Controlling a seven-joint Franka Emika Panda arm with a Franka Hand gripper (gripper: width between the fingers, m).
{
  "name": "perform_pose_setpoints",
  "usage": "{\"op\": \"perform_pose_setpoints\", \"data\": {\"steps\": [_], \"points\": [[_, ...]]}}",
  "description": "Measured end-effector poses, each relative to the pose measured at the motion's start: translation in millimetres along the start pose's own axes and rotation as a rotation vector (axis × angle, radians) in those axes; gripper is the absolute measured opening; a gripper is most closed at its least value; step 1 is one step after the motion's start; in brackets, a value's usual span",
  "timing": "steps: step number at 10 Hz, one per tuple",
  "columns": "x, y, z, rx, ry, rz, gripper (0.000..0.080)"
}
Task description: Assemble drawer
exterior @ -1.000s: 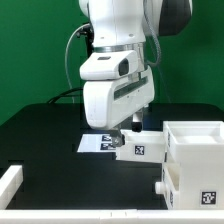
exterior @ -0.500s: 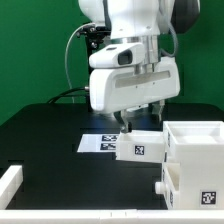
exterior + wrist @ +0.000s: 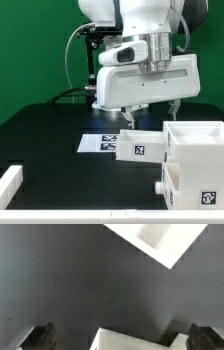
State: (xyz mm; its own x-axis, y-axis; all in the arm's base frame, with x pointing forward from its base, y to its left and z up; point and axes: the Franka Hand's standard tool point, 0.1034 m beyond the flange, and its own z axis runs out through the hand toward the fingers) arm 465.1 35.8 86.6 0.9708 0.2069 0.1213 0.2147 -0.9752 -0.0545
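A small white tray box (image 3: pixel 140 146) with a black-and-white tag stands on the black table, close against the large white casing (image 3: pixel 196 160) at the exterior view's right. My gripper (image 3: pixel 150 116) hangs just above the small box, open wide and empty. In the wrist view the two dark fingertips (image 3: pixel 40 337) stand far apart, and a corner of the small box (image 3: pixel 130 340) shows between them. Another white drawer part (image 3: pixel 160 241) shows across the dark table.
The marker board (image 3: pixel 99 143) lies flat on the table behind the small box. A long white bar (image 3: pixel 10 184) lies at the exterior view's lower left. A green wall stands behind the table.
The gripper has risen from the small box and shifted toward the exterior view's right. The hand has turned. The small box stays on the table beside the casing.
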Motion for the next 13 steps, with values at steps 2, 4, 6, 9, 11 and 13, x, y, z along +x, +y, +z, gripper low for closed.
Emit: {"op": "perform_pose_setpoints", "data": {"steps": [2,4,6,9,11,13], "points": [[-15.5,-19.0,3.6,0.004,-0.035,0.343,0.0649],[-15.6,-38.3,6.4,0.003,-0.034,0.527,0.0649],[-11.9,-38.8,7.5,0.005,-0.012,0.522,0.0649],[-10.5,-45.5,7.6,0.005,-0.011,0.579,0.0649],[-12.0,-49.9,11.5,0.007,0.028,0.576,0.0649],[-60.9,-59.9,39.8,-0.008,0.023,0.548,0.0649]]}}
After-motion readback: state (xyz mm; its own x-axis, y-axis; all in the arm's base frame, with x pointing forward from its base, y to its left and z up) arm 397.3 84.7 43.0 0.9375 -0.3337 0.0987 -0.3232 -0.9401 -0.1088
